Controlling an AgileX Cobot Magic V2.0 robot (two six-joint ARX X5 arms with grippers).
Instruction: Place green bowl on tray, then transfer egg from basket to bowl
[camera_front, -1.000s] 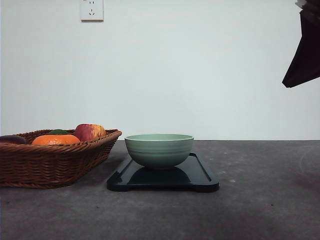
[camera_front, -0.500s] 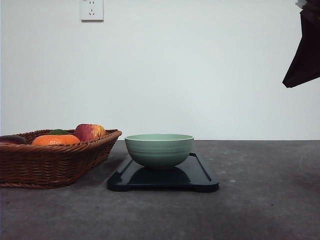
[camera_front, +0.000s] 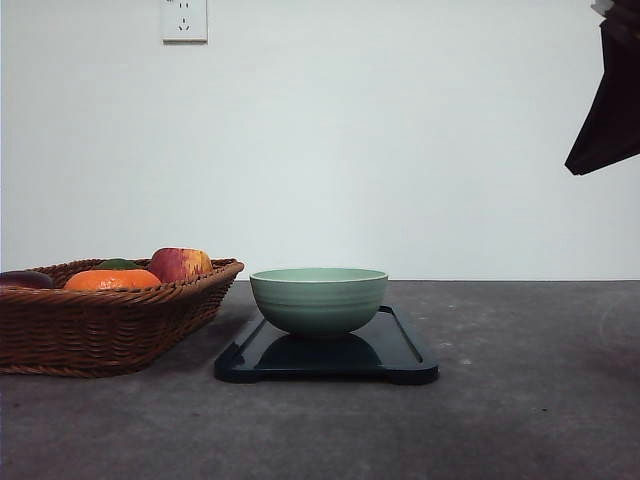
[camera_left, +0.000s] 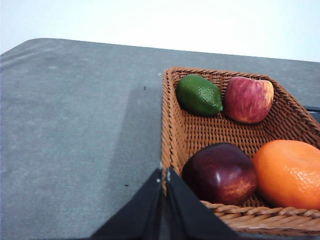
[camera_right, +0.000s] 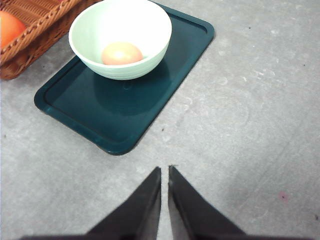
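Note:
The green bowl (camera_front: 318, 298) stands upright on the black tray (camera_front: 400, 350) at the table's middle. In the right wrist view the bowl (camera_right: 145, 30) holds a tan egg (camera_right: 121, 53) and rests on the tray (camera_right: 125, 115). The wicker basket (camera_front: 100, 325) sits left of the tray. My right gripper (camera_right: 164, 170) hovers shut over bare table, well clear of the tray's near corner. My left gripper (camera_left: 164, 175) is shut beside the basket (camera_left: 172, 125), at its rim, holding nothing.
The basket holds a green lime (camera_left: 199, 95), a red apple (camera_left: 248, 99), a dark red fruit (camera_left: 220, 172) and an orange (camera_left: 290, 172). A dark part of the right arm (camera_front: 608, 100) hangs at the upper right. A wall socket (camera_front: 184, 20) is behind.

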